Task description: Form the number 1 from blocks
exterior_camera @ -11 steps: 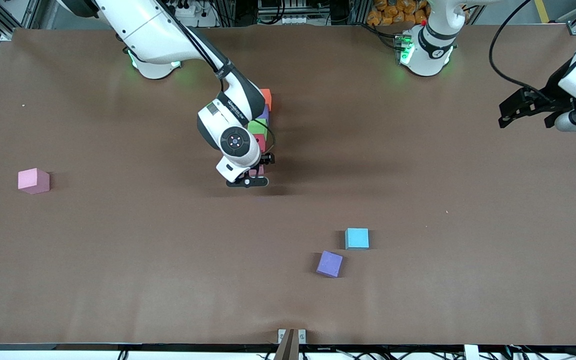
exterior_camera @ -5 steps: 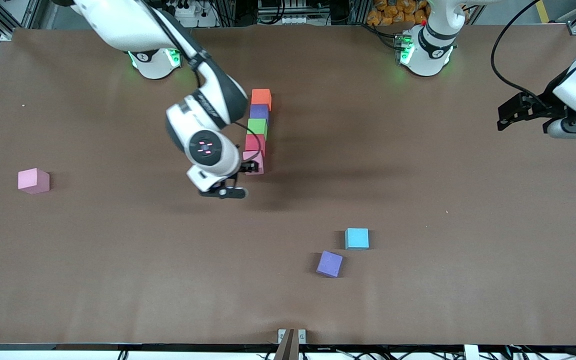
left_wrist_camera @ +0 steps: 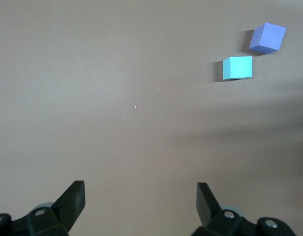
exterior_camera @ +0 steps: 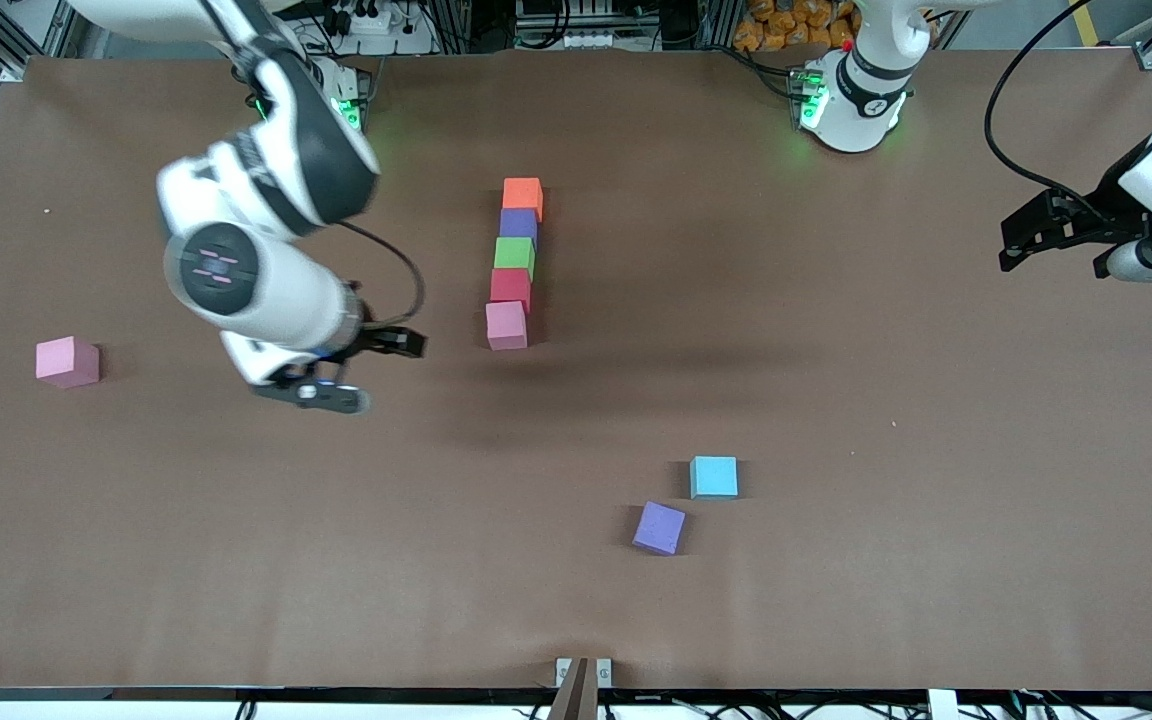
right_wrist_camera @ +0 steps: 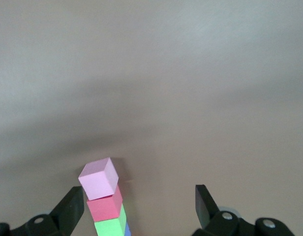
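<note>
Both tools, left (exterior_camera: 1021, 232) and right (exterior_camera: 361, 370), gape empty (number 1 (exterior_camera: 513, 263) complete).

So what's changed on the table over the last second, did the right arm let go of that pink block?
Yes. The right gripper, open and empty, has pulled away from the line of blocks toward the right arm's end of the table, leaving the pink block at the line's near end. The left gripper waits open, barely shifted. The loose pink, light blue and purple blocks haven't moved.

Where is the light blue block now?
In the front view, the light blue block lies beside the loose purple block, nearer the camera than the line of blocks.
</note>
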Robot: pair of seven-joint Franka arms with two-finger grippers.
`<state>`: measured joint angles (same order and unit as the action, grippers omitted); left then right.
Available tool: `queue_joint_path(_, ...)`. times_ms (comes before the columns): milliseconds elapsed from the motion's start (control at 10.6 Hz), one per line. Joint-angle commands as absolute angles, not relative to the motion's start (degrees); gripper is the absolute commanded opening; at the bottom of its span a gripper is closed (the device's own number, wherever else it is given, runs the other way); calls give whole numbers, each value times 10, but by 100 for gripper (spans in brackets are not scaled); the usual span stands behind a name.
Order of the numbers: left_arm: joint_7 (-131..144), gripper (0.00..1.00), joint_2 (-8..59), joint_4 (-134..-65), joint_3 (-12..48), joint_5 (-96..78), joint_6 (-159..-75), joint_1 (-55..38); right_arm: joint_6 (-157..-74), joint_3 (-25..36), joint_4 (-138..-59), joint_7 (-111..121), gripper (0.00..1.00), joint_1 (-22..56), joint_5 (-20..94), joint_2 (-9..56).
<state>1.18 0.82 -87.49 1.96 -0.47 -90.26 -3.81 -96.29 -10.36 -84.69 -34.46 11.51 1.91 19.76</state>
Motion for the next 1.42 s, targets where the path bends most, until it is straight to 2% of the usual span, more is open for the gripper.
queue_joint_path(0,3,100,11,-856,18,-20,-872,-31,-922,-108,-816,-310,100,64,15,171)
queue_joint_path(189,2,100,11,-856,19,-20,-869,-35,-868,-107,-785,-194,100,12,14,154)
queue_joint_path(379,1,100,11,-856,28,-17,-868,-34,-862,-104,-788,-90,100,-48,13,122)
queue_joint_path(473,0,100,11,-855,29,-15,-864,-34,-862,-58,-790,-37,100,-45,6,113)
queue_joint_path(852,1,100,11,-855,30,-18,-863,-33,-885,39,-830,81,100,-6,2,51)
queue_joint_path(1136,0,100,11,-855,29,-14,-852,-34,-925,40,-897,83,100,5,4,-17)
queue_joint_path(1325,1,100,11,-855,33,-12,-852,-35,-922,36,-899,86,100,-1,3,-15)
